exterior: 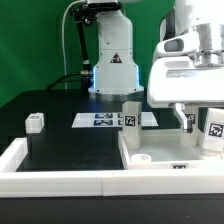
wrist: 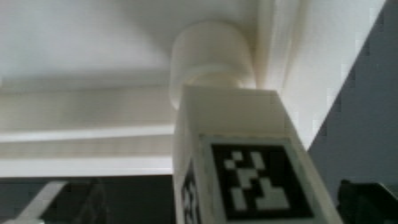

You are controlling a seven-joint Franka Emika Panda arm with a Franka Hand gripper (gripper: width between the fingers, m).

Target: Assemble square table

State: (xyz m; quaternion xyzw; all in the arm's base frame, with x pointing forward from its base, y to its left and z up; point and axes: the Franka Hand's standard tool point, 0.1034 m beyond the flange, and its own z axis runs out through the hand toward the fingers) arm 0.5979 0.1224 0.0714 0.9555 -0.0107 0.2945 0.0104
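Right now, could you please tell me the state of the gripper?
Gripper: open; a leg fills the wrist view close up.

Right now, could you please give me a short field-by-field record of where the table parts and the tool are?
tabletop: white square top, flat at the exterior view's right
left leg: alone on the black surface, apart from the top
middle leg: upright at the top's far edge, tag facing the camera
right leg: tagged, beside the tool
tool: low over the top; open
marker board: flat before the arm's base
wrist view: one tagged leg close up against white plastic
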